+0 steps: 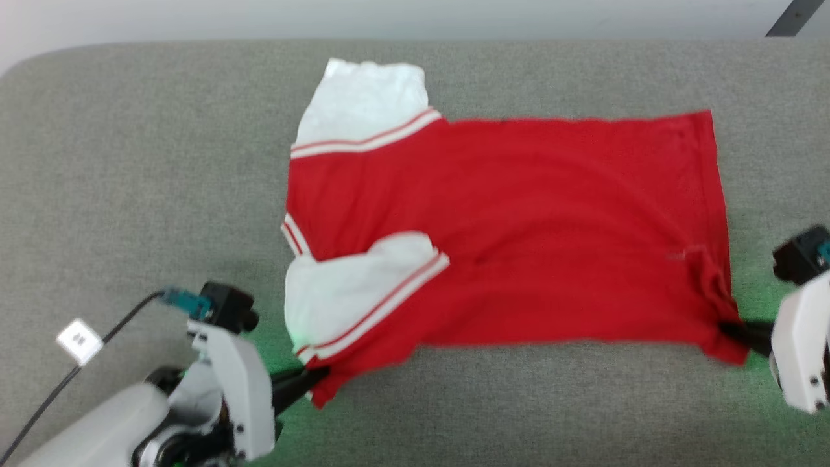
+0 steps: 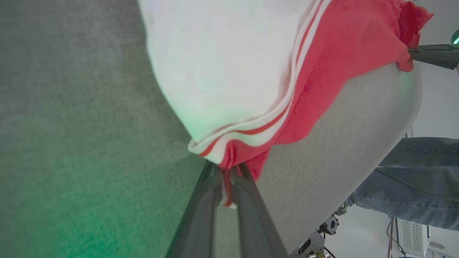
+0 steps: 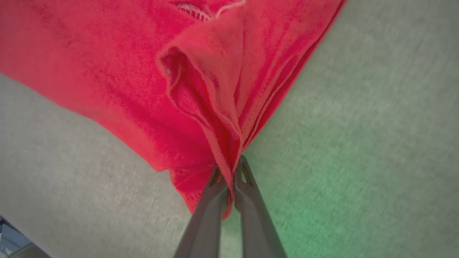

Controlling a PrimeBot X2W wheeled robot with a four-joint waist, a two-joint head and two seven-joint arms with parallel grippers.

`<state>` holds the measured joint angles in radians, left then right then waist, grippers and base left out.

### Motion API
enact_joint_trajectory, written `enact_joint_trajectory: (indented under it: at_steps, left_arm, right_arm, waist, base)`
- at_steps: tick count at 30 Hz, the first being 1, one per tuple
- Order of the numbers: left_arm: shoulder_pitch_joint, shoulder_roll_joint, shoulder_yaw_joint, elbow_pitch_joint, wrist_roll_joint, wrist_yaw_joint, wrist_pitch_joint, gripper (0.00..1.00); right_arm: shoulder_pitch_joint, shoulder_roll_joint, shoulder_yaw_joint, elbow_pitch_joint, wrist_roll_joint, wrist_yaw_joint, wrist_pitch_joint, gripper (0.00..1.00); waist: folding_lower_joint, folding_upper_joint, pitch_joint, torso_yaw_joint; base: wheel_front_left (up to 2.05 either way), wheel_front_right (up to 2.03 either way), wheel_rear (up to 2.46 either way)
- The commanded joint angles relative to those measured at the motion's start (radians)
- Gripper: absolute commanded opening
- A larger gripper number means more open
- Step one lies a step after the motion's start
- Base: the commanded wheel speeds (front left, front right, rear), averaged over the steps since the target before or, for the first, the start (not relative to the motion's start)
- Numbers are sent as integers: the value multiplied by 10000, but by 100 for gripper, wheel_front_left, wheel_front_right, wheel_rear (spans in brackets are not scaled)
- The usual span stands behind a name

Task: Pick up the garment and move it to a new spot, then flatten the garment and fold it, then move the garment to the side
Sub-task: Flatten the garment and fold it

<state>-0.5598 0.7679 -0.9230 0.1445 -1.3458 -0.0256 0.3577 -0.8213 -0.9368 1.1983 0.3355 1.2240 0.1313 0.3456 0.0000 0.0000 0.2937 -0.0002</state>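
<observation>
Left hand (image 1: 316, 378) clamped on the near shoulder corner below the white sleeve (image 1: 350, 285), right hand (image 1: 731, 329) clamped on the bunched near hem corner. Between them the red jersey (image 1: 519, 214) lies spread sideways mid grey tabletop (image 1: 130, 162), collar end to the robot's left, no lettering showing. Looks like the move/flatten step: best to travel both hands at the same pace and height, keep the near edge taut and low so the far half drags flat. Pull gently outward, since the pinches are thin, the hem puckers and the near sleeve laps onto the body.
</observation>
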Motion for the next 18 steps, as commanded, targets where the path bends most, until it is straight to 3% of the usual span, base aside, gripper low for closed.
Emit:
enact_joint_trajectory:
  at_steps: [1, 7, 11, 12, 13, 14, 15, 18]
  left_arm:
    - [499, 354, 20, -413, -120, 124, -122, 0]
    - [1619, 1366, 156, -1949, -362, 644, -604, 0]
    - [2090, 1626, 265, -2488, -421, 908, -1035, 2]
    - [2152, 1634, 276, -2543, -398, 952, -1122, 17]
    - [2199, 1631, 293, -2591, -368, 980, -1213, 35]
    - [2202, 1618, 321, -2651, -304, 994, -1322, 67]
    - [2204, 1595, 387, -2699, -267, 1039, -1466, 100]
    - [2265, 1581, 482, -2766, -244, 1125, -1708, 100]
  right_arm:
    - [662, -293, 160, -302, 87, -13, 51, 0]
    - [1670, -1231, -69, -1471, 266, -14, -247, 0]
    - [2074, -1468, -444, -2003, 187, -14, -527, 0]
    - [2134, -1442, -595, -2004, 175, -14, -668, 25]
    - [2207, -1413, -703, -1975, 95, -14, -769, 56]
    - [2273, -1386, -815, -1945, 13, -14, -846, 100]
    - [2341, -1350, -949, -1904, -19, -14, -946, 100]
    - [2474, -1274, -1275, -1831, 98, -14, -1099, 100]
  waist:
    - [0, 0, -148, -3]
    - [0, 0, -246, 18]
    - [0, 0, -256, -36]
    - [0, 0, -267, -46]
    - [0, 0, -281, -54]
    - [0, 0, -293, -58]
    - [0, 0, -304, -65]
    - [0, 0, -314, -79]
  base:
    - [0, 0, 0]
    - [0, 0, 0]
    - [0, 0, 0]
    - [0, 0, 0]
    - [0, 0, 0]
    - [0, 0, 0]
    - [0, 0, 0]
    - [0, 0, 0]
